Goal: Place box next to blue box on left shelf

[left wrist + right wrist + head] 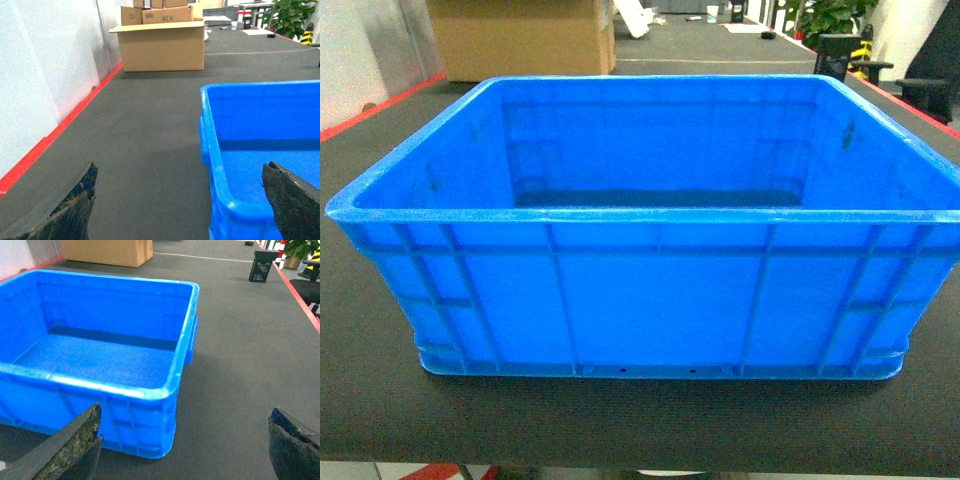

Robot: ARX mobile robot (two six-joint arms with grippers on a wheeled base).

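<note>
An open-topped blue plastic box (640, 300) stands on the dark surface right in front of me, and I see nothing inside it. Its left wall and front-left corner rim (235, 205) show in the left wrist view. My left gripper (180, 166) is open, its fingers spread either side of that corner without touching it. The right wrist view has the box's front-right corner (165, 390) ahead on the left. My right gripper (185, 410) is open beside it, holding nothing. Neither gripper appears in the head view. The left shelf is out of view.
A large cardboard carton (162, 47) stands at the far left by a white wall (40, 75) edged with a red strip (50, 137). A small black case (262, 267) and a plant (290, 17) are at the far right. Dark surface (240, 350) flanks the box.
</note>
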